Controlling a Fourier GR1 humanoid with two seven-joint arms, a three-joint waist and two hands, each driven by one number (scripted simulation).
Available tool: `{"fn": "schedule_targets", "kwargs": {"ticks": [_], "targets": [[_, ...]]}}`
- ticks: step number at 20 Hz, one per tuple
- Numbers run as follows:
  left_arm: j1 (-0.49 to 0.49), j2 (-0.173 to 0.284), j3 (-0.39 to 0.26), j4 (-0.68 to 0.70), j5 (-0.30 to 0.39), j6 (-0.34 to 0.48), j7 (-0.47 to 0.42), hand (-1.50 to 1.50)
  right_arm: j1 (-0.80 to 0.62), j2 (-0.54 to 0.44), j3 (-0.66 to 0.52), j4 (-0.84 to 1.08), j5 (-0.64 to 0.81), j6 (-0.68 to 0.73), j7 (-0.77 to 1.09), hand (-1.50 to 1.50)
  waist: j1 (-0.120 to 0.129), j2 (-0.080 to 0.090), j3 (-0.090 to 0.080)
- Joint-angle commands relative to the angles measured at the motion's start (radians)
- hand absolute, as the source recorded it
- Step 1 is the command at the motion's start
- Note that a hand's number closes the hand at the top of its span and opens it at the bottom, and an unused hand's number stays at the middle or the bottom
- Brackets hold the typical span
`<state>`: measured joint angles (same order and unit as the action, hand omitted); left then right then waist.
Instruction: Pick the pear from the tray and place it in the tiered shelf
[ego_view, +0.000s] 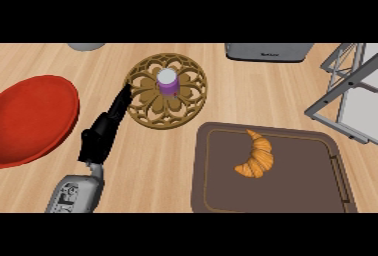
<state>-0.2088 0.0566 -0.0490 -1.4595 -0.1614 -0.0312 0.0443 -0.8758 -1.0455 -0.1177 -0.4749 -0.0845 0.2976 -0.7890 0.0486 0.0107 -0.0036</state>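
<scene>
- left hand (105, 129) stretched out over the counter, fingers straight, holding nothing, tips at the left rim of the gold openwork trivet (167, 91)
- small purple object with a pale top (167, 83) stands on the trivet
- brown tray (270, 170) lower right, croissant (255, 154) lying on it; can't see a pear
- grey tiered shelf (350, 90) at right edge, apart from the tray
- red plate (33, 119) at left
- grey appliance (269, 51) at top edge
- right hand not visible
</scene>
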Motion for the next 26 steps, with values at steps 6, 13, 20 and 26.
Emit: {"fn": "schedule_targets", "kwargs": {"ticks": [6,13,20,26], "targets": [[0.037,0.003,0.002,-0.001,0.013,-0.017,-0.020,0.00,-0.066,-0.018,-0.021,0.202,0.028,0.111,-0.050,-1.50,0.004,0.009,0.007],[0.034,-0.010,-0.006,-0.003,0.003,-0.006,-0.017,0.00,-0.151,-0.012,-0.032,0.224,0.007,0.262,0.038,-1.50,0.005,0.007,0.007],[-0.022,-0.002,0.013,0.030,-0.008,0.009,-0.013,0.00,-0.216,-0.076,-0.108,0.276,-0.073,0.395,0.163,-1.50,0.000,0.010,0.008],[0.004,-0.003,0.006,0.027,0.004,-0.009,-0.033,0.00,-0.310,-0.164,-0.238,0.393,-0.204,0.413,0.428,-1.50,0.010,0.012,0.008]]}}
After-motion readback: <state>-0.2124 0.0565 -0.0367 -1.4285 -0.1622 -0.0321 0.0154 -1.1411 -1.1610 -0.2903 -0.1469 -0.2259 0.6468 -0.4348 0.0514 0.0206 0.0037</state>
